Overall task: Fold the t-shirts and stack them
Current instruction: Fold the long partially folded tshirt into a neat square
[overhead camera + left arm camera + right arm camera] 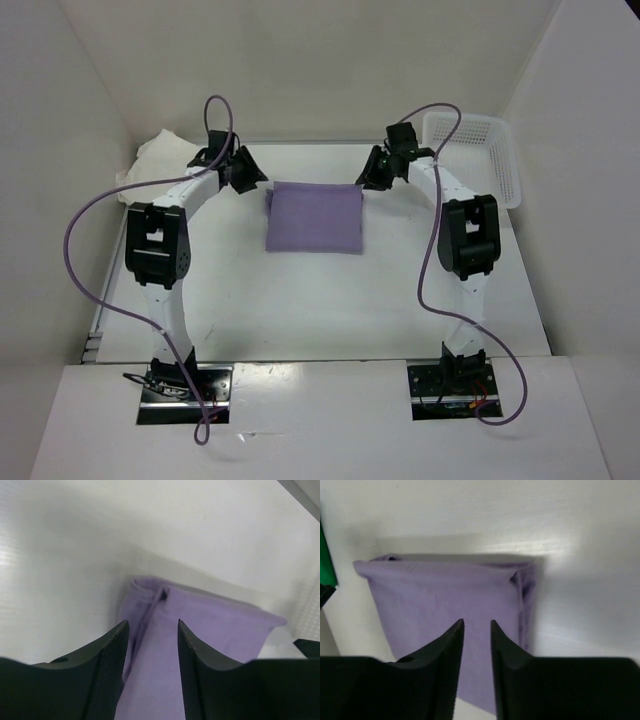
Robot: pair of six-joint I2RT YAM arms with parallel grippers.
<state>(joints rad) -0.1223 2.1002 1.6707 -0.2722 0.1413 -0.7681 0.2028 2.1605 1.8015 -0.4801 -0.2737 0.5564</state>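
Observation:
A light purple t-shirt lies folded into a flat rectangle in the middle of the table. My left gripper hangs at its far left corner, jaws apart, with the purple cloth showing below the gap and nothing pinched in my left gripper. At the far right corner my right gripper is also open; between the tips of my right gripper only the purple shirt underneath shows. A white-cream t-shirt lies crumpled at the back left. A sliver of bright green cloth shows at the right wrist view's left edge.
A white plastic lattice basket stands at the back right, just beyond the right arm. White walls close the table in at the back and both sides. Purple cables loop out from both arms.

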